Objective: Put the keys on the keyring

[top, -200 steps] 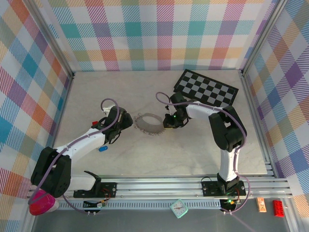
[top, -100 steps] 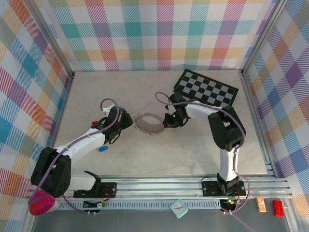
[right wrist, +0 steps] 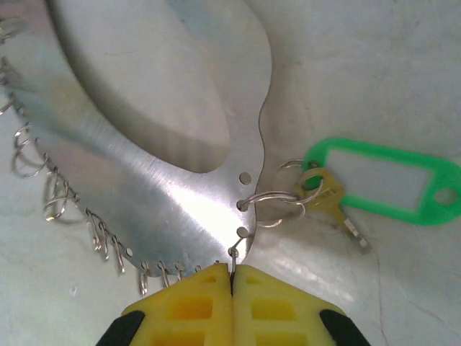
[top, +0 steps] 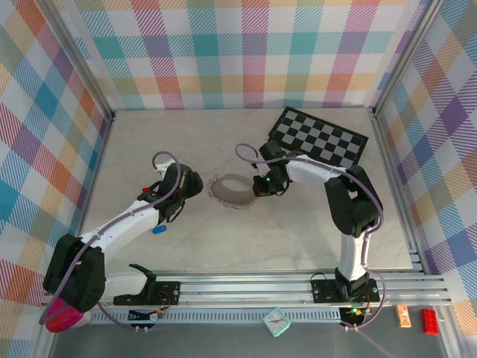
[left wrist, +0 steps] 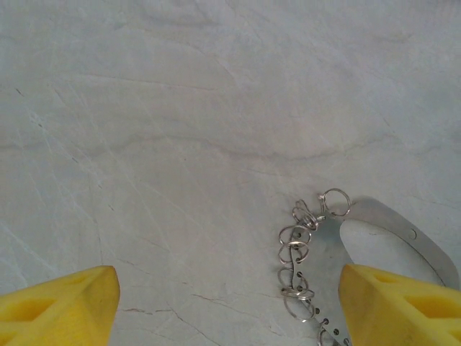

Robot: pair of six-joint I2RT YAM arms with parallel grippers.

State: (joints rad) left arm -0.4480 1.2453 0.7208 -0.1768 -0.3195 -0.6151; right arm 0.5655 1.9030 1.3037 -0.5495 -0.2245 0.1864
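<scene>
Keyring (right wrist: 166,189) rim pinched between right jaws; green-tagged key (right wrist: 328,193) attached.

The top external camera looks down from above and behind the arm bases, taking in the whole desk (top: 298,239) from far off. The left wrist camera faces down at the desk, fairly near. The right wrist camera sits very close. All three views share the keyring (top: 232,192).

Non-task items around the cell
Chequered board (top: 318,138) is lying flat on the marble table (top: 149,149), near the right gripper (top: 255,190), off to its far right; small clock (top: 276,322) and red block (top: 430,321) are sitting well apart from it, past the base rail (top: 246,287).
</scene>
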